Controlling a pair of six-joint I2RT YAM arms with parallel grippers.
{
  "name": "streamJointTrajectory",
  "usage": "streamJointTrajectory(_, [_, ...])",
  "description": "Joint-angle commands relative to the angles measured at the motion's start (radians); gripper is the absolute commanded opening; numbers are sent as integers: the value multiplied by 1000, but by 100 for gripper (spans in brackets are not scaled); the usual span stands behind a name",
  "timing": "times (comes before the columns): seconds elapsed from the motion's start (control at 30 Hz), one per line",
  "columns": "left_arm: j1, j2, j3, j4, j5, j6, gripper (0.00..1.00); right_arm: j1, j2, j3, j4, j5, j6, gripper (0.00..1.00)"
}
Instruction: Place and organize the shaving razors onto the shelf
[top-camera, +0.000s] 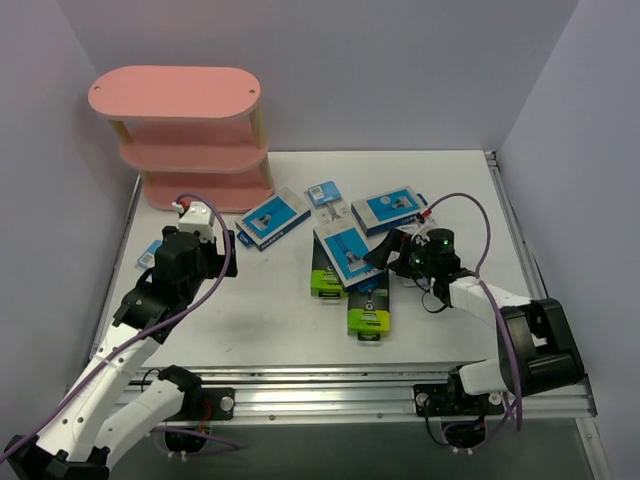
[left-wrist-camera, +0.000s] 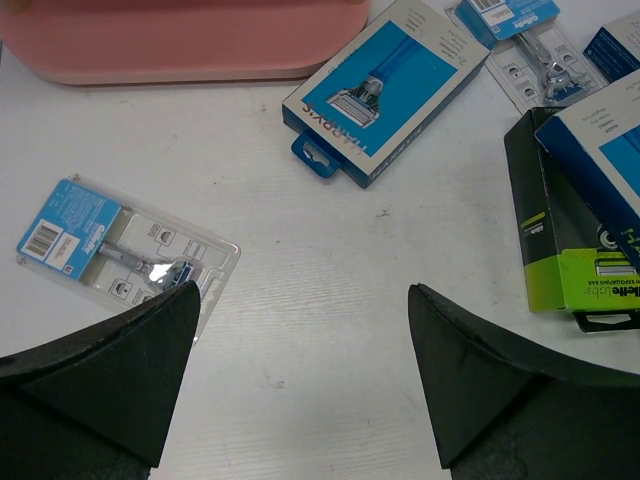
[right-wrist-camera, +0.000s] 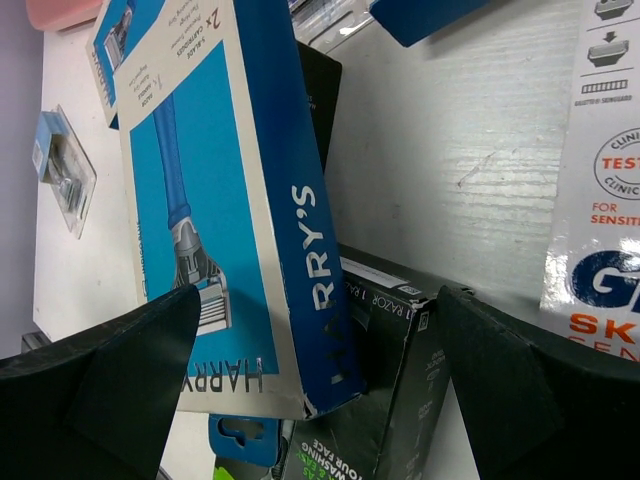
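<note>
The left end effector (left-wrist-camera: 300, 300) and the right end effector (right-wrist-camera: 320, 300) are both wide open. The shelf (top-camera: 175, 95) stands at 11 o'clock on the surface (top-camera: 260, 320). The razor packs (top-camera: 345, 250) lie in the middle, off the shelf.

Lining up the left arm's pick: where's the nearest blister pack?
Left wrist view, left side: blister pack lies flat just beyond the left gripper's finger, near the shelf base, left of a blue box.
</note>
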Motion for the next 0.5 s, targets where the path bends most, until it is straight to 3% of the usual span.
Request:
streamJointTrajectory(0.0, [-3, 1, 27, 8, 11, 12, 94, 18, 33, 33, 96, -73, -3, 99])
streamJointTrajectory(0.27, [-2, 2, 30, 8, 23, 10, 94, 119, 73, 5, 217, -141, 28, 90])
streamJointTrajectory(0.47, [-3, -4, 28, 9, 26, 12, 94, 144, 62, -28, 311, -170, 94, 89])
